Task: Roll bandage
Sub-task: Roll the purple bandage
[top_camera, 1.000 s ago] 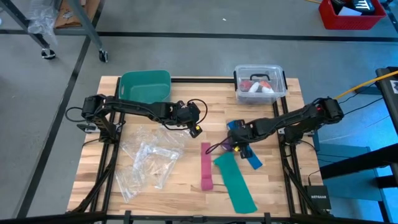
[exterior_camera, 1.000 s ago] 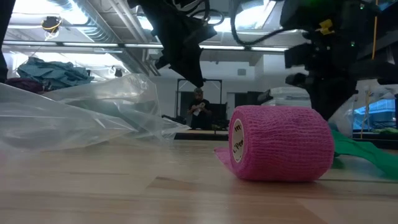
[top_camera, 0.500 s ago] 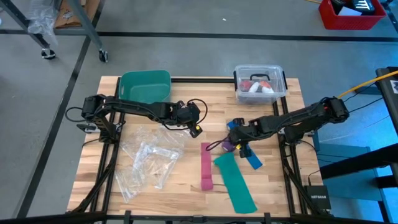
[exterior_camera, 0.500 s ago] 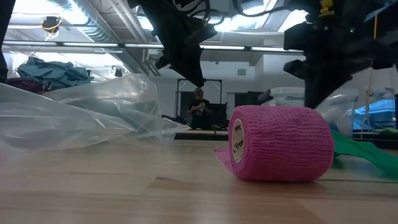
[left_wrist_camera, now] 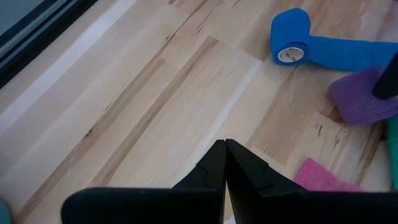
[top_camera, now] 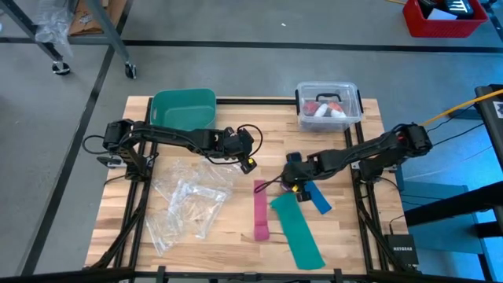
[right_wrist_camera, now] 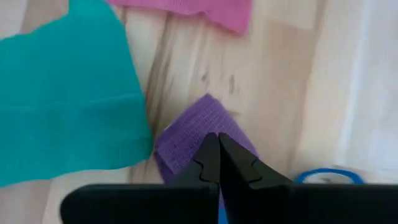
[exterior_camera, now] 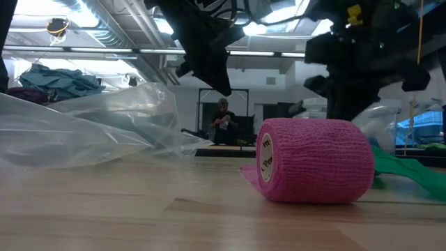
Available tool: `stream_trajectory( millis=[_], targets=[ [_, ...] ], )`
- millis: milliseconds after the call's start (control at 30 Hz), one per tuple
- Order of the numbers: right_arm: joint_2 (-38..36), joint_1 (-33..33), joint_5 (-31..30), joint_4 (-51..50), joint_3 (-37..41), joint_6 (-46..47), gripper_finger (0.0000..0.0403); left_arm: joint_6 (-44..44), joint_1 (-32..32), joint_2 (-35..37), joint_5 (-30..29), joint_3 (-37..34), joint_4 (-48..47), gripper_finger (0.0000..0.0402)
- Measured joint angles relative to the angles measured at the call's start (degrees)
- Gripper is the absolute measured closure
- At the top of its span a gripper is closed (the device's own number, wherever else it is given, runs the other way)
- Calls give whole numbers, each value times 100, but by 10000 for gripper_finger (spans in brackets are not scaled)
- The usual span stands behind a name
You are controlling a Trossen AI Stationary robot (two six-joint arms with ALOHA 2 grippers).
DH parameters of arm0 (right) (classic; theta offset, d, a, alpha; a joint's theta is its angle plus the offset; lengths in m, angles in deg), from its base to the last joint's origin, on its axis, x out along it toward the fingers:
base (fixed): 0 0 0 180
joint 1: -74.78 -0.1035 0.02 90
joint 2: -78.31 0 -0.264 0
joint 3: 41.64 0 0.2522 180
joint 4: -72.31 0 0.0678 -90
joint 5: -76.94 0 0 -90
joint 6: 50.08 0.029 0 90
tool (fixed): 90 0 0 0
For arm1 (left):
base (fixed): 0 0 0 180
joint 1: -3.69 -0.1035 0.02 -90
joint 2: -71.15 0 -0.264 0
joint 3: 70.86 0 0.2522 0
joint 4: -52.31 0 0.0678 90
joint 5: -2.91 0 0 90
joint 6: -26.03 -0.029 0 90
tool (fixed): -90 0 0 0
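Jaws of right gripper [right_wrist_camera: 211, 146] pressing shut, tips down onto bandage [right_wrist_camera: 193, 134] at table [top_camera: 181, 236] centre, 3 o'clock of pink strip [top_camera: 260, 208], presumably pinning for rolling; left gripper [left_wrist_camera: 224, 155] shut, empty, waiting at 9 o'clock.

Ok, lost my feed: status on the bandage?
Right gripper shut, tip on purple bandage. Left gripper shut, waiting mid-table. Teal strip alongside.

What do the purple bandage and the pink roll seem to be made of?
Purple bandage: looks like soft stretchy fabric, matte, with fine crinkled ribbing across it. Pink roll: likely the same crepe-like self-sticking wrap, matte, with an open gauzy weave, wound on a pale printed core, probably cardboard.
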Motion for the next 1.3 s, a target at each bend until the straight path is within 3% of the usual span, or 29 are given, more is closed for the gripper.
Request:
stream_trajectory(
  millis=[533, 833, 1300],
  targets=[
    [2, -462, 342, -592, 0, 569, 402, 0, 0, -2, 0, 1, -3, 401],
    [-22, -487, -529, -383, 4, 610, 402, 0, 0, -2, 0, 2, -3, 401],
    [-24, -487, -426, -381, 7, 616, 402, -365, -20, -4, 88, 1, -64, 401]
  ],
)
